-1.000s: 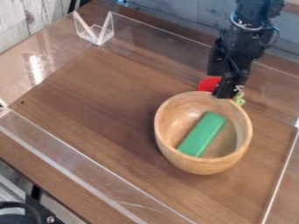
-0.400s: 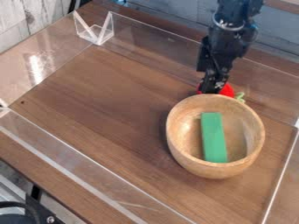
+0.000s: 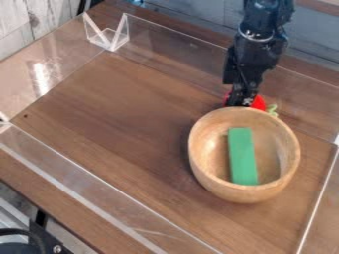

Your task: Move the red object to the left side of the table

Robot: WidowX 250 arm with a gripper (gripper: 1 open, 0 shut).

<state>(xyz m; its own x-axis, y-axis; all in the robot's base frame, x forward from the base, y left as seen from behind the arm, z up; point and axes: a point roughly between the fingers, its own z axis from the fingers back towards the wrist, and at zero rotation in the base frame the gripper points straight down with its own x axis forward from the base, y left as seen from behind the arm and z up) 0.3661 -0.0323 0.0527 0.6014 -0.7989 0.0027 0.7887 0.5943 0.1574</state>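
The red object, a small glossy strawberry shape, sits at the round wooden bowl's twelve o'clock; gripper fingers spread wide, grasping nothing.

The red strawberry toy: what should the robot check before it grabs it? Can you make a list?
1. Tool open: ok.
2. Tool right above the red strawberry toy: ok, it points down over it.
3. Toy between the fingers: cannot tell, the tool hides most of it.
4. Wooden bowl clear of the tool: not ok, its rim sits very close.
5. Left side of the table free for the toy: ok.
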